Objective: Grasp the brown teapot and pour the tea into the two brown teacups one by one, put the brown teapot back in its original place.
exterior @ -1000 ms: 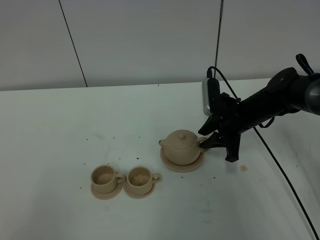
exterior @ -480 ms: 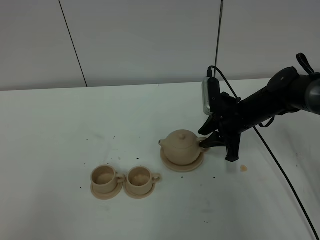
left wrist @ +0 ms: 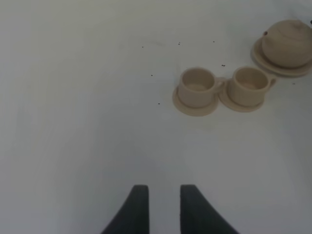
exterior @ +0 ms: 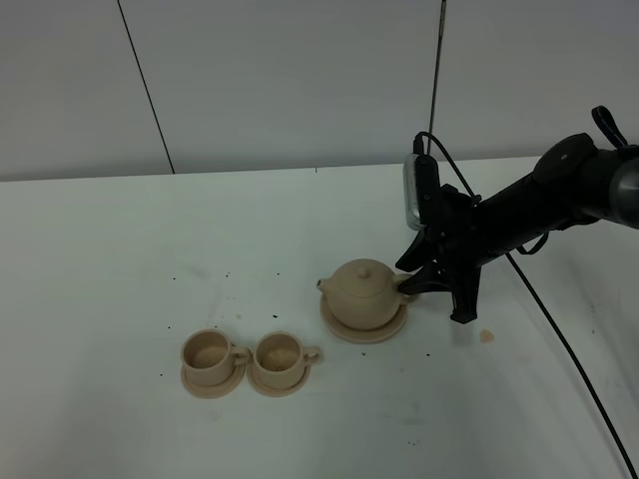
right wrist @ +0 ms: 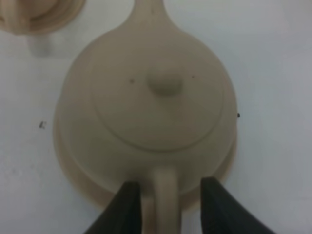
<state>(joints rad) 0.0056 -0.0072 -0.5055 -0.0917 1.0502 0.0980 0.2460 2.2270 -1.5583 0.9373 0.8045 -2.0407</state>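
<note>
Find the teapot (exterior: pixel 362 292) seated on the wide saucer (exterior: pixel 364 337), right of the middle of the worktop (exterior: pixel 120 259). Note the spout (exterior: pixel 323 285) turned toward the near cup (exterior: pixel 279 352) and the far cup (exterior: pixel 209 352), and the handle (right wrist: pixel 165 195) turned toward the right arm. Count both cups on small saucers (exterior: pixel 212 389), side by side, touching or nearly so, near the teapot but apart from it.

Place the right tool (exterior: pixel 407 286) hard against the handle side of the pot, low over the worktop. Read its state from the right wrist view: jaws part-open, one on each side of the handle, a pale gap on each side, nothing pinched as yet. Take the handle as running straight out from the pot along the tool's own line of reach. Judge a squeeze across its thin width to be the fitting move, with little or no further reach needed.

Put the left tool (left wrist: pixel 163 192) well apart from everything, jaws a narrow gap apart and empty. Plainly the farther arm.

Owe to the high view the whole layout and the arm's low slant, but no sight of jaws against handle. Owe to the right wrist view those gaps and the lid knob (right wrist: pixel 165 80) centred ahead, yet only a part of one cup and its saucer. Get from the left wrist view a look down into both cups, contents hard to tell.
</note>
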